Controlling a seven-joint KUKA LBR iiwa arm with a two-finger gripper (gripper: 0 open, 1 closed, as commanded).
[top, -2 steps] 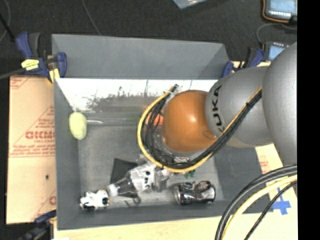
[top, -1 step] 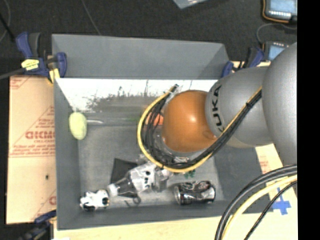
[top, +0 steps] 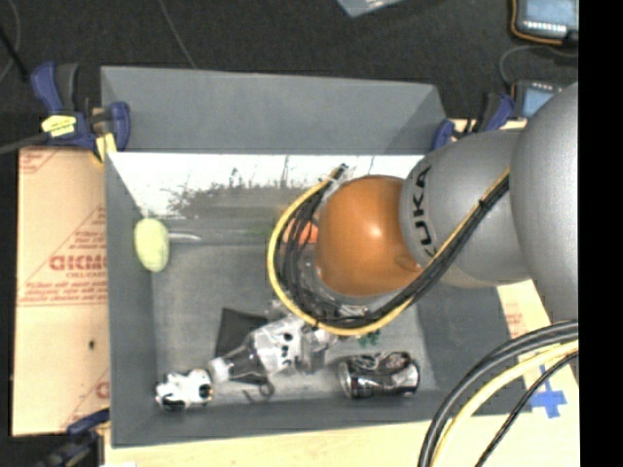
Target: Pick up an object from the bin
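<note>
The arm (top: 487, 212) reaches into the bin (top: 127, 290) from 3 o'clock, and its orange cover (top: 365, 236) hangs over the middle of the floor. The gripper (top: 304, 337) is below the cover's 7 o'clock edge, and I cannot tell whether it is released or clenched. The likeliest target is the black-and-white lump (top: 277, 343) at 6 o'clock in the bin, just under that edge. It touches a black sheet (top: 234, 329) at its 10 o'clock, and a can (top: 380, 376) lies near it at 4 o'clock. A spotted toy (top: 185, 389) sits in the 7 o'clock corner and a pale oval (top: 151, 244) lies well apart at 9 o'clock. To do this step well, the descent should centre on the lump's bulk, not on its thin end toward the toy. The closing line should cross the lump's narrow width so that nothing else is caught. The sheet looks flat and slippery and would likely ride up with a low grasp, so contact should stay on the lump alone. The can is close enough to be nudged, so I would come straight down, close only once seated, and lift vertically, clear of the near wall.
</note>
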